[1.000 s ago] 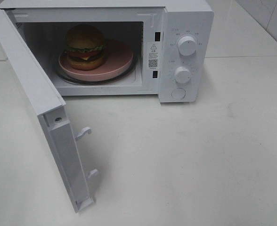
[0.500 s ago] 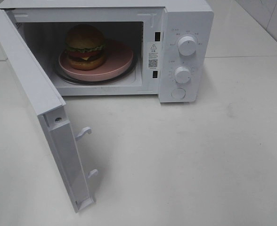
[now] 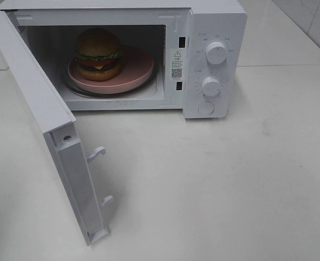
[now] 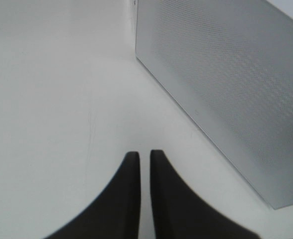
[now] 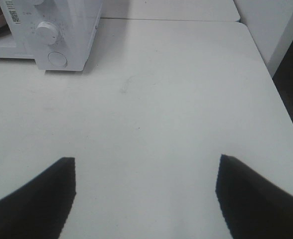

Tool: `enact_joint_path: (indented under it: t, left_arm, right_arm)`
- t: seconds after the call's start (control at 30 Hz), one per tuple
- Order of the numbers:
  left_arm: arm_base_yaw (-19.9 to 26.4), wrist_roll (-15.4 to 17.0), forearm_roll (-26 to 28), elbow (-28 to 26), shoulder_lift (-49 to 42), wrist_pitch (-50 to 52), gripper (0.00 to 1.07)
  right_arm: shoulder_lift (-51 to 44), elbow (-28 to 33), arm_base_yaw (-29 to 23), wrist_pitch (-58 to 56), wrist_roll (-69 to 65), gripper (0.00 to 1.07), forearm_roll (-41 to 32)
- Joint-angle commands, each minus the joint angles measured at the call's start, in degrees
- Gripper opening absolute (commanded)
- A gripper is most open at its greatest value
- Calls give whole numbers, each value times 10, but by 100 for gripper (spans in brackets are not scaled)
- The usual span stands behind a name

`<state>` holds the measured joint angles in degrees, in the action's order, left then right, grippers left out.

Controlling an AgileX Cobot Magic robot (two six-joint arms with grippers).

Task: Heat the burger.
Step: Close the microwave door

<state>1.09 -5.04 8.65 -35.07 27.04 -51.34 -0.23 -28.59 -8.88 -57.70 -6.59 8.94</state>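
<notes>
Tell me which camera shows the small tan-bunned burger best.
Exterior high: the small burger with domed tan bun sits unobstructed on the flat pink round plate inside the open white microwave. Left wrist shows none of it, just the microwave's door; right wrist only a plate sliver.

I find no word or number clear enough to read. On the microwave (image 3: pixel 122 5), a white sticker (image 3: pixel 176 63) sits on the front frame, between the cavity and the control panel (image 3: pixel 231 76). It carries a warning triangle (image 3: pixel 177 54) at the top. Under that come several lines of fine print, too small for me to make out, and a QR code (image 3: pixel 176 72) at the bottom. Small markings ring the upper knob (image 3: pixel 216 53) and the lower knob (image 3: pixel 211 86), and I cannot read those either. From my right wrist I see the QR code and knob markings again, just as illegible.
</notes>
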Motion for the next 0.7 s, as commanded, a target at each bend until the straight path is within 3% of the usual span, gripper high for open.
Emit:
enact_joint_path:
  t: [0.03,0.27,0.33,0.37,0.4,0.43,0.5,0.53,0.57,0.7]
  left_arm:
    - [1,-12,6,10,30,55,0]
    - [1,-49,18,39,75,182,0]
    - [1,-81,48,67,95,253,0]
    - [1,-81,48,67,95,253,0]
    - [1,-105,75,83,109,299,0]
    - [1,-105,75,83,109,299,0]
    - [-1,-150,119,108,131,360,0]
    - [-1,-150,119,108,131,360,0]
    - [-1,-181,143,122,146,395,0]
    - [-1,-213,176,146,183,469,0]
  right_arm:
    - [-16,1,2,5,3,75,1]
    - [-16,1,2,5,3,75,1]
    - [-16,1,2,5,3,75,1]
    - [-16,1,2,5,3,75,1]
    - [-16,1,2,5,3,75,1]
    - [-16,1,2,5,3,75,1]
    - [-16,1,2,5,3,75,1]
    - [-16,1,2,5,3,75,1]
    - [-16,1,2,5,3,75,1]
    - [-16,1,2,5,3,75,1]
